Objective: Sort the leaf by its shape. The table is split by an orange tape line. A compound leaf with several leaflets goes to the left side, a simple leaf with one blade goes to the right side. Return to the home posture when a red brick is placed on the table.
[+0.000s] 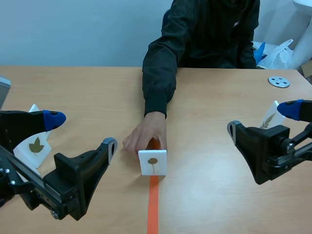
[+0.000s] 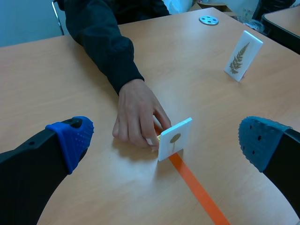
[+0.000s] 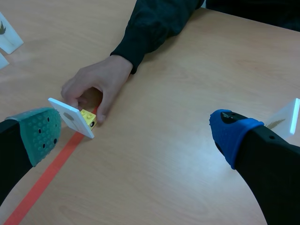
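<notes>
Patience comes first, since a person's hand (image 1: 146, 134) steadies the white card with one round-bladed leaf (image 1: 152, 162) on the orange tape line (image 1: 153, 209) at the table's middle; left gripper (image 1: 82, 131) and right gripper (image 1: 263, 119), fingers spread, should hold off until it clears.

No legible text or labels
</notes>
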